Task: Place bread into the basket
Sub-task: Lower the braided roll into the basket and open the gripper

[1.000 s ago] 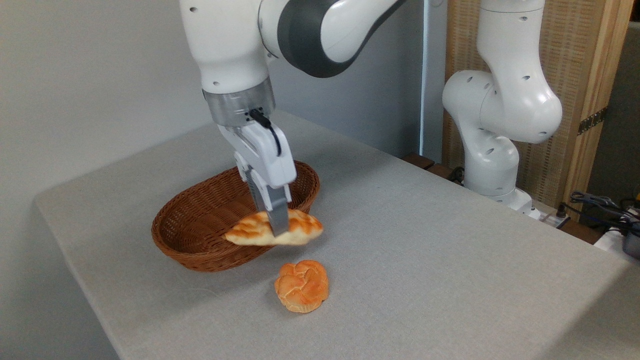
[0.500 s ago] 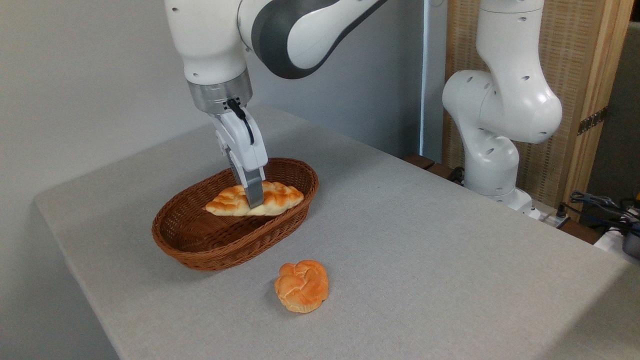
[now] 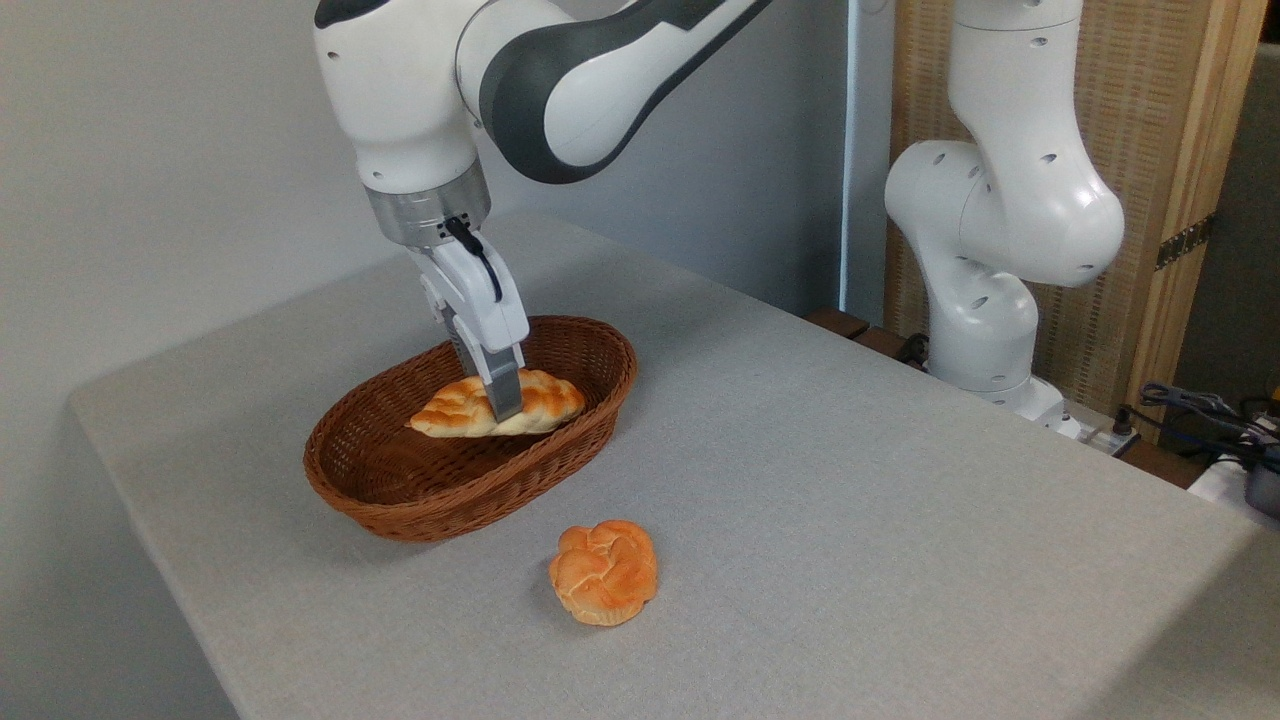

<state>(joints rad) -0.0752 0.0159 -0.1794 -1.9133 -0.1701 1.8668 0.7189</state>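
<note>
Claw [image 3: 503, 408] clamped across the middle of the bread [image 3: 497, 404], inside the basket [image 3: 420, 505].

One fixed camera looks down at an angle across the table [image 3: 850, 500] from beyond its near corner, at middling range, facing the far wall.

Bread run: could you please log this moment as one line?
gripper: shut on bread | bread: inside basket, unreleased | bun: on table
</note>
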